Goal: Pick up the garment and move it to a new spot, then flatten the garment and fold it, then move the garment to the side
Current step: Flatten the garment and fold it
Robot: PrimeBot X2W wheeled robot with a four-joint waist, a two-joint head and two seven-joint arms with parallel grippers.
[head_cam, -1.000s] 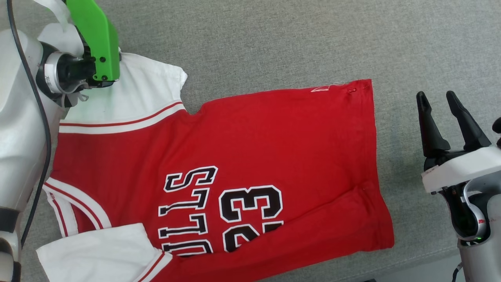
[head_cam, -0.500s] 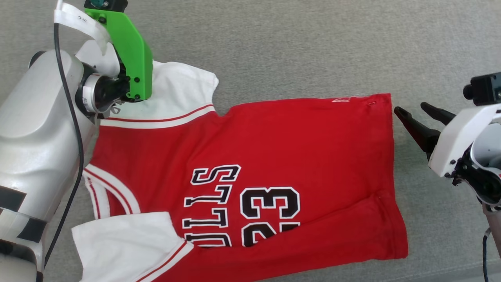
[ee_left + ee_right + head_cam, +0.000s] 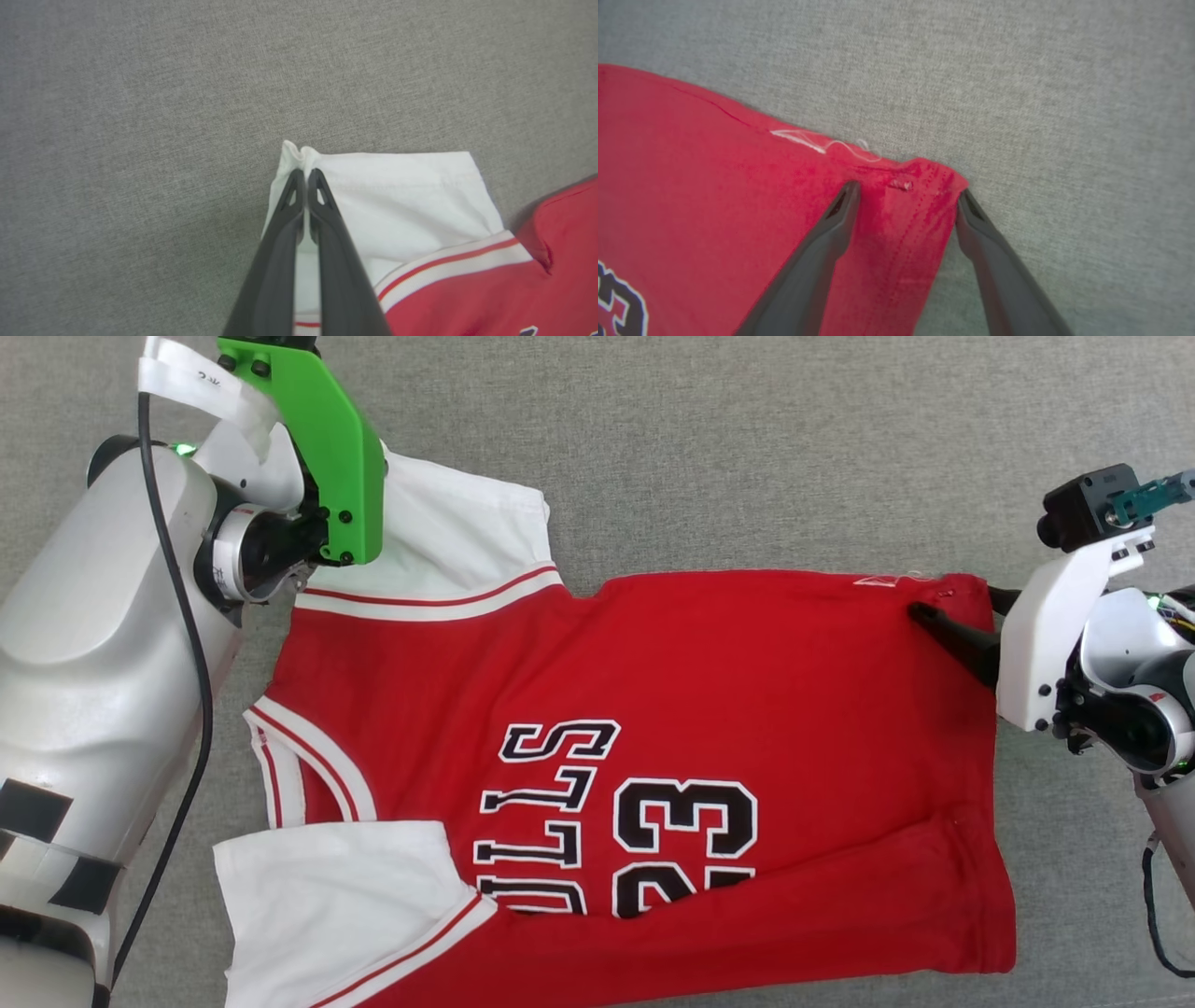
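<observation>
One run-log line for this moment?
left gripper: shut on white sleeve of red jersey-style garment | right gripper: open, straddling hem corner | garment spread on grey fabric surface

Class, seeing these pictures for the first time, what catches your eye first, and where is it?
The red jersey with black numerals lies spread across the grey fabric surface. At the head view's upper left, the left gripper is shut on its white sleeve corner, beneath a bright green bracket. At the upper right, the right gripper stands open astride the hem corner.
</observation>
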